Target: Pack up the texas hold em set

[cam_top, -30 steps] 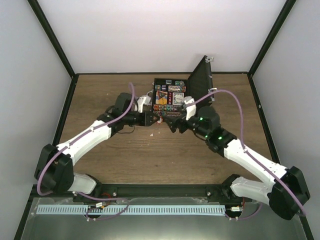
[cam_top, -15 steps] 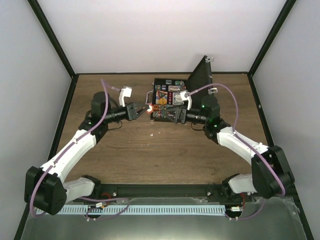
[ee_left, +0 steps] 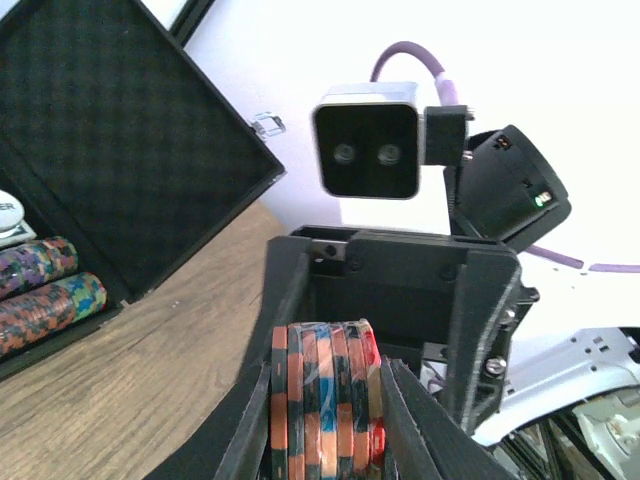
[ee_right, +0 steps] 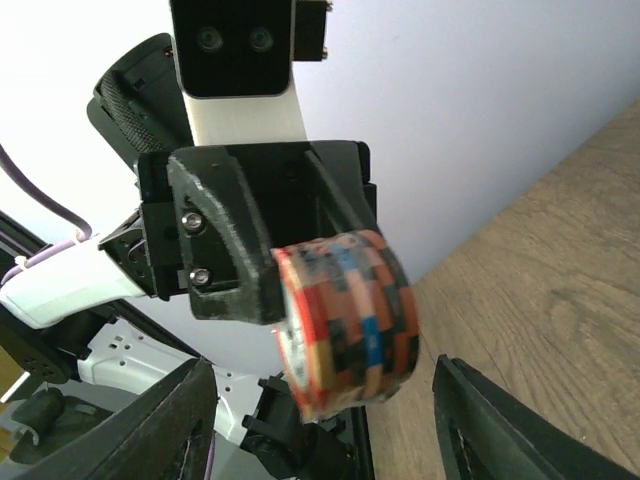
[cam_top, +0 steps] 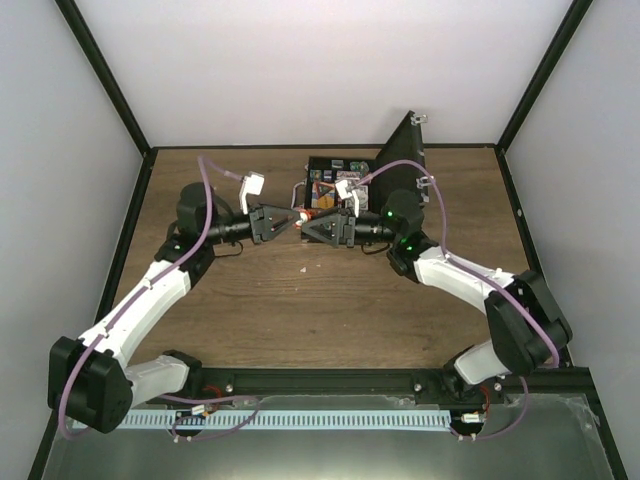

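Chips (ee_left: pixel 322 395), a red-and-blue stack, are pinched on edge in the left jaws, clear of the worktop (cam_top: pixel 300 300) before the open case (cam_top: pixel 405 160), seemingly for a handover. The right jaws face them, spread and apart from them. A second ago both arms were at the case, and the right jaws were wider.

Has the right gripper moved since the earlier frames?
Yes: the right gripper has shifted left, away from the raised briefcase lid, toward the chip stack in the left gripper.

No text legible on chip stack (ee_left: pixel 325 400), briefcase (ee_left: pixel 130 130).
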